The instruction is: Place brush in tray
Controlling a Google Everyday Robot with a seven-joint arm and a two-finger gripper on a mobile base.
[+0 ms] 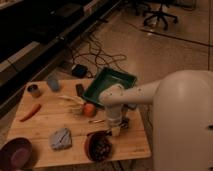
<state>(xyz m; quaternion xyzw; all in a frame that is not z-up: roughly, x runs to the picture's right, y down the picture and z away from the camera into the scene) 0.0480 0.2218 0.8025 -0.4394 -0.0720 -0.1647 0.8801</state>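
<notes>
The dark green tray (121, 76) sits at the table's back right, tilted on its corner. My gripper (116, 129) hangs down from the white arm (135, 95), low over the wood at the front right, just right of the brown bowl (99, 147). The brush (98, 132) shows as a slim dark stick by the bowl's far rim, near the gripper's tip. I cannot tell whether they touch. A thin silvery utensil (97, 121) lies just behind it.
On the wooden table (45, 122) are an orange ball (89, 109), a pale banana-like item (72, 100), a carrot (30, 112), a can (34, 90), a blue cup (53, 82), a grey-blue cloth (61, 138) and a purple bowl (17, 152). Cables lie on the floor behind.
</notes>
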